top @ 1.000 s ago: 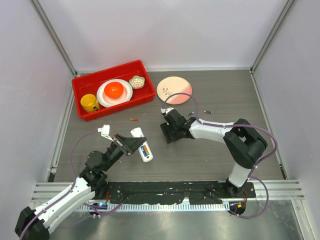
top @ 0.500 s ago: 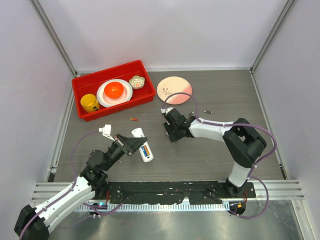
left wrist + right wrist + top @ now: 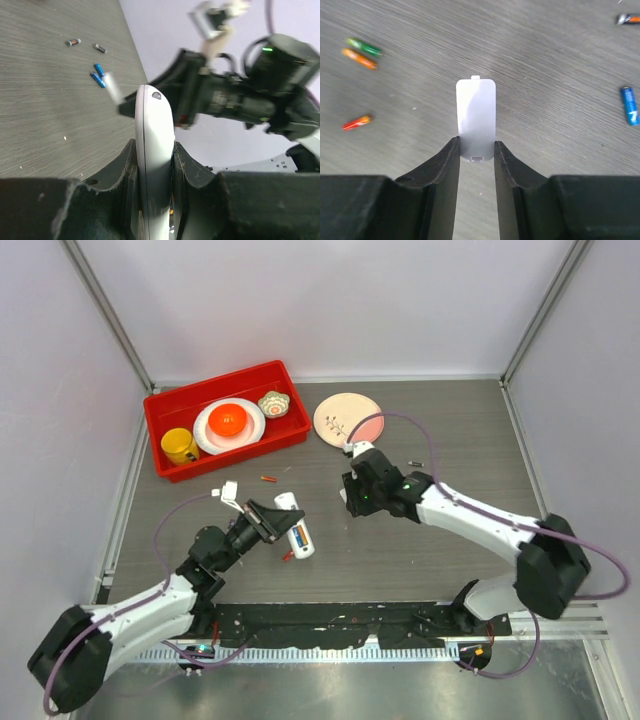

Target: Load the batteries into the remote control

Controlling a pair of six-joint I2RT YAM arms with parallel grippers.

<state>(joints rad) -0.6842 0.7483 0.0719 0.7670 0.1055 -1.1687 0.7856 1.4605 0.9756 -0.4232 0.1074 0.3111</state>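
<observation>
My left gripper is shut on the slim white remote control, held edge-on between its fingers. A blue and orange cell shows in the open bay. My right gripper is shut on a small loose white cover piece, gripped at its near end above the table, to the right of the remote. Loose batteries lie on the table: green, orange, red and blue. More blue cells show past the remote.
A red bin at the back left holds a yellow cup, a white plate with an orange dish and a small bowl. A pink plate lies behind the right gripper. A red cell lies near the bin.
The right jaws have narrowed onto the white cover piece, and that arm has swung out to the right. The left gripper has carried the remote a little right.
</observation>
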